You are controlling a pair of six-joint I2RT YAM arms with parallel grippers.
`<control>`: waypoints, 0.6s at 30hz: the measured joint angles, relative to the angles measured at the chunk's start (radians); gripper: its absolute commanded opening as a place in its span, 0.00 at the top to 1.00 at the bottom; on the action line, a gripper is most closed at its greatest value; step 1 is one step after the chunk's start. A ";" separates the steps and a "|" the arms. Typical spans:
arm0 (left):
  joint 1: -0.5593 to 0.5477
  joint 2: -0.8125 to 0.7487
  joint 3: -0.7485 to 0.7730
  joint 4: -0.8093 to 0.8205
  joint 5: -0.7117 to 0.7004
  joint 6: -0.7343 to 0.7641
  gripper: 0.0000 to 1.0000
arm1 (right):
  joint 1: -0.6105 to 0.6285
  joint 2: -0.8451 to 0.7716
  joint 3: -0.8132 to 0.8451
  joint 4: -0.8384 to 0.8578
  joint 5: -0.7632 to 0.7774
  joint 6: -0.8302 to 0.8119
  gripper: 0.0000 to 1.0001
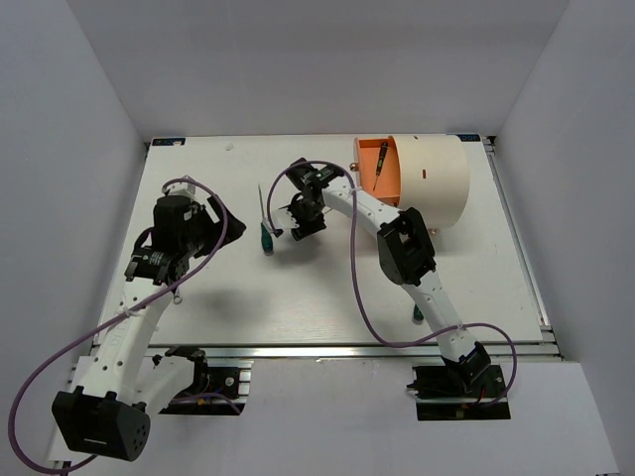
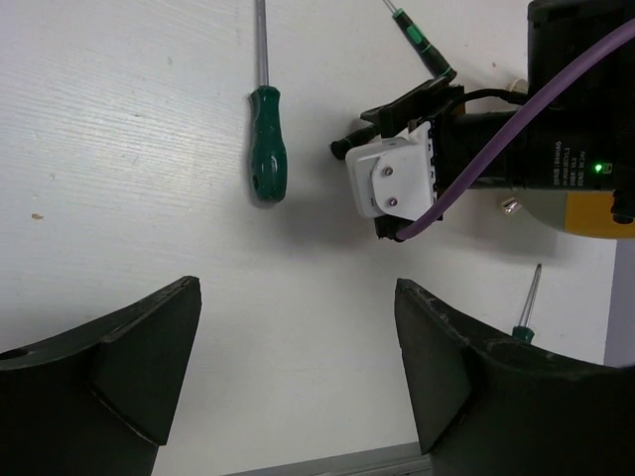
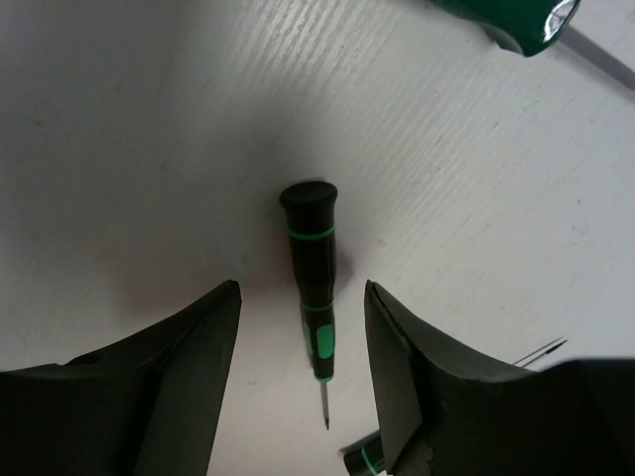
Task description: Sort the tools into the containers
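The right claw (image 3: 301, 297) is low over the table (image 3: 149, 149) with its jaws spread. A small black driver (image 3: 312, 283) with green bands lies flat between them. There is a gap on each side of it, so the claw is released and grips nothing. The driver's cap points away from the claw and its thin tip points back toward the wrist. Further out, ahead and to the claw's right, lies a green driver (image 3: 516, 20). Back along this claw's arm sits the orange drawer (image 1: 382, 169) with a thin tool (image 1: 380, 164) in it, set against the white drum (image 1: 437, 178).

The left claw (image 2: 298, 367) hangs wide open and empty above the table. The green driver is ahead of it to the left and the right claw ahead to the right. Another small driver (image 2: 526, 315) lies just beside its right finger (image 2: 476, 377).
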 measured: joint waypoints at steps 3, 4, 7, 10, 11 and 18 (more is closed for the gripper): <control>0.000 0.003 0.001 -0.020 -0.001 0.010 0.11 | 0.001 0.014 0.005 0.010 0.001 -0.018 0.44; 0.000 0.003 0.002 -0.027 -0.001 0.013 0.11 | 0.003 0.016 0.011 0.008 0.001 -0.029 0.45; 0.000 0.004 0.011 -0.044 -0.002 0.025 0.11 | 0.006 0.023 0.019 -0.006 0.001 -0.079 0.50; 0.000 0.005 0.025 -0.058 -0.007 0.037 0.11 | 0.012 0.023 0.023 -0.048 0.000 -0.140 0.54; 0.000 0.005 0.029 -0.061 -0.008 0.040 0.11 | 0.015 0.024 0.024 -0.066 0.000 -0.160 0.55; 0.000 0.000 0.035 -0.069 -0.013 0.045 0.11 | 0.025 0.015 0.013 -0.200 -0.011 -0.257 0.59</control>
